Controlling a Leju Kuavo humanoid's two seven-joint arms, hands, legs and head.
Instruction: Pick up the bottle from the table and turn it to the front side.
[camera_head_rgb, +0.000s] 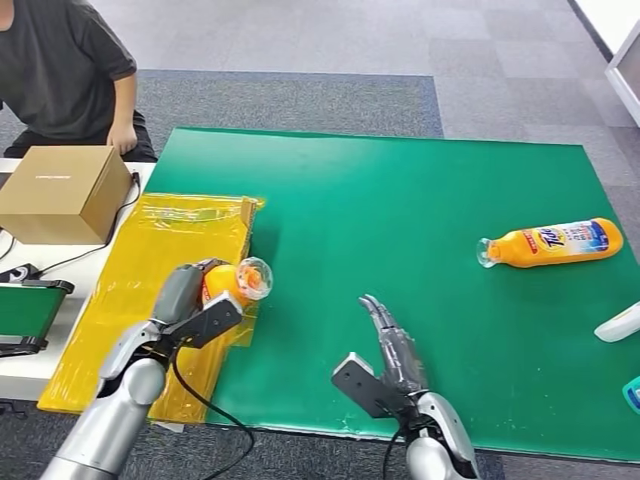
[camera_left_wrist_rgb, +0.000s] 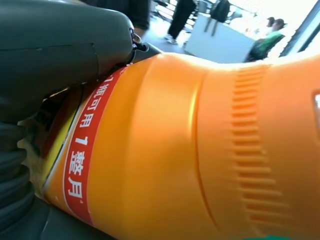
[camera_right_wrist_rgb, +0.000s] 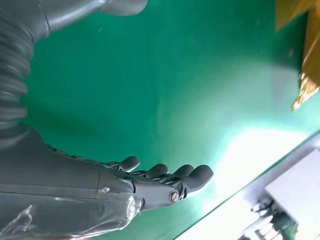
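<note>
My left hand grips an orange bottle with a clear cap over the right edge of the yellow sheet, beside the green mat. In the left wrist view the orange bottle with its red label band lies against my dark fingers. A second orange bottle with a blue and white label lies on its side at the mat's right, cap pointing left. My right hand hovers open over the mat's front edge with fingers stretched out, and the right hand holds nothing above the green surface.
A yellow plastic sheet covers the white table left of the mat. A cardboard box stands at the back left, with a person seated behind it. A white object and a teal item lie at the right edge.
</note>
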